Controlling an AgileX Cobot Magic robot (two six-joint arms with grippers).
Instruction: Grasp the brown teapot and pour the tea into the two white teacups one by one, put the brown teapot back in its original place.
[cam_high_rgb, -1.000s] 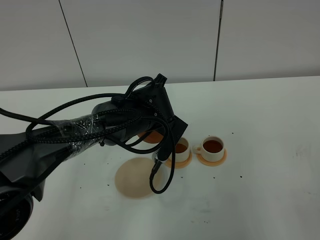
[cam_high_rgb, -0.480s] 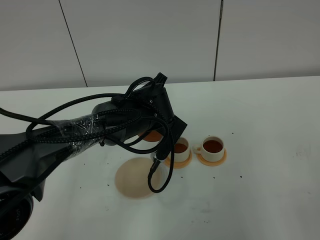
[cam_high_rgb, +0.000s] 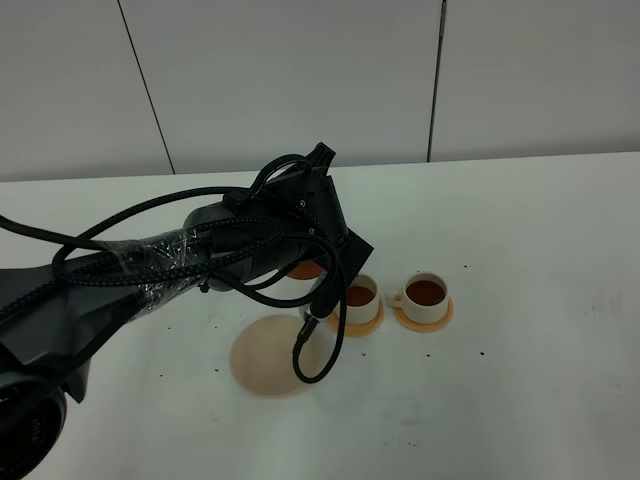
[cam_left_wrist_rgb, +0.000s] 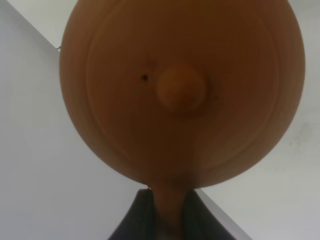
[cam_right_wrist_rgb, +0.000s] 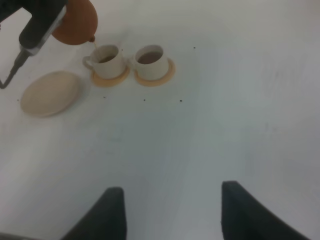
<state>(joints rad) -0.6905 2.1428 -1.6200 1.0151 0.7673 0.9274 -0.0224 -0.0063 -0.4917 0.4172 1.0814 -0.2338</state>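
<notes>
My left gripper (cam_left_wrist_rgb: 170, 216) is shut on the loop handle of the brown teapot (cam_left_wrist_rgb: 181, 89), which fills the left wrist view lid-on. In the high view the arm hides most of the teapot (cam_high_rgb: 305, 270). In the right wrist view the teapot (cam_right_wrist_rgb: 75, 21) is tilted, with its spout just over the rim of the nearer-left white teacup (cam_right_wrist_rgb: 107, 60). Both teacups (cam_high_rgb: 360, 297) (cam_high_rgb: 425, 292) hold brown tea and stand on orange coasters. The beige trivet (cam_high_rgb: 266, 355) lies bare beside them. My right gripper (cam_right_wrist_rgb: 175, 215) is open and empty, well back from the cups.
A black cable loop (cam_high_rgb: 318, 340) hangs from the left arm over the trivet's edge. The white table (cam_high_rgb: 540, 300) carries a few small dark specks. A grey panelled wall (cam_high_rgb: 300, 70) stands behind the table.
The hanging cable loop has swung a little to the left and up. The left arm, teapot and cups have barely moved.
</notes>
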